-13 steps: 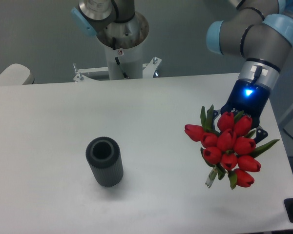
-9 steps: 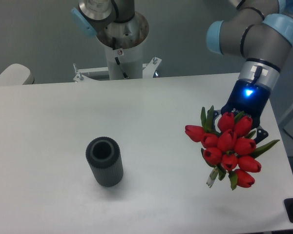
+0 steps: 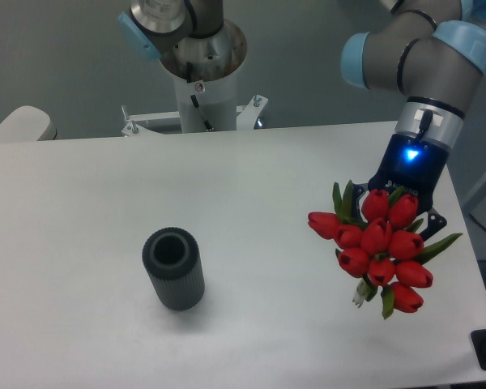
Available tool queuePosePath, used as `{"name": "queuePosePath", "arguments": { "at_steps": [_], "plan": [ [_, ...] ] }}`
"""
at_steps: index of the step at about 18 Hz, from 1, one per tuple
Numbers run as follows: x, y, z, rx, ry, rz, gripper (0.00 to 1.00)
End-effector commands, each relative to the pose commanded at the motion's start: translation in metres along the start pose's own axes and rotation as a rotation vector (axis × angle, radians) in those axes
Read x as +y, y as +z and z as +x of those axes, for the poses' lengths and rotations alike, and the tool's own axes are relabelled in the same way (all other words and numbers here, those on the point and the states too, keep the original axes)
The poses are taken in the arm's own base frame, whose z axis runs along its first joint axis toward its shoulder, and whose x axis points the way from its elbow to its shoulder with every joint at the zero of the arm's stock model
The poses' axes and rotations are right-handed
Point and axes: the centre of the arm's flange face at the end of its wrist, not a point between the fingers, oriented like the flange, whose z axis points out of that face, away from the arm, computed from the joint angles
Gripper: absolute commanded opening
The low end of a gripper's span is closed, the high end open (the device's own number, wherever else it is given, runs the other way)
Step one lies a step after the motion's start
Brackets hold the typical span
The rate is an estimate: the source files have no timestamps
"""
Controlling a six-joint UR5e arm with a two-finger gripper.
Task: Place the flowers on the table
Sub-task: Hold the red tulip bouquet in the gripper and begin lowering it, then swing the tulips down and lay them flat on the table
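Note:
The flowers (image 3: 381, 243), a bunch of red tulips with green leaves, hang over the right part of the table (image 3: 251, 211), blossoms turned toward the camera. A short pale stem end (image 3: 359, 296) pokes out below the blossoms. My gripper (image 3: 394, 207) sits right behind the bunch, under the blue-lit wrist, and is shut on the flowers. The blossoms hide most of its fingers; only dark tips show at either side.
A dark grey ribbed cylinder (image 3: 173, 268) stands upright on the left half of the table. The robot's white base (image 3: 202, 81) rises at the back edge. The table's right edge runs close to the flowers.
The bunch has shifted very slightly down and to the right with the gripper, and the stem end has swung a little to the right. The cylinder has not moved.

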Motion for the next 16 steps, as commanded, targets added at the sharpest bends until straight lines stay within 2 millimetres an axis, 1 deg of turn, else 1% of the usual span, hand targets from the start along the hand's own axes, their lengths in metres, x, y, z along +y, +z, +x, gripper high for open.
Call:
{"name": "queuePosePath", "arguments": {
  "at_steps": [3, 6, 8, 10, 11, 13, 15, 16],
  "plan": [
    [0.002, 0.0, 0.0, -0.024, 0.035, -0.068, 0.33],
    [0.003, -0.005, 0.001, -0.054, 0.041, -0.146, 0.33],
    [-0.007, -0.009, 0.012, -0.08, 0.064, -0.246, 0.33],
    [-0.007, -0.014, 0.019, -0.105, 0.095, -0.361, 0.33],
    [-0.009, -0.012, 0.028, -0.112, 0.113, -0.417, 0.33],
    [-0.012, 0.0, 0.045, -0.111, 0.155, -0.514, 0.33],
    [-0.005, 0.009, 0.061, -0.101, 0.206, -0.624, 0.33],
    [-0.002, 0.019, 0.073, -0.088, 0.228, -0.678, 0.33]
  ]
}}
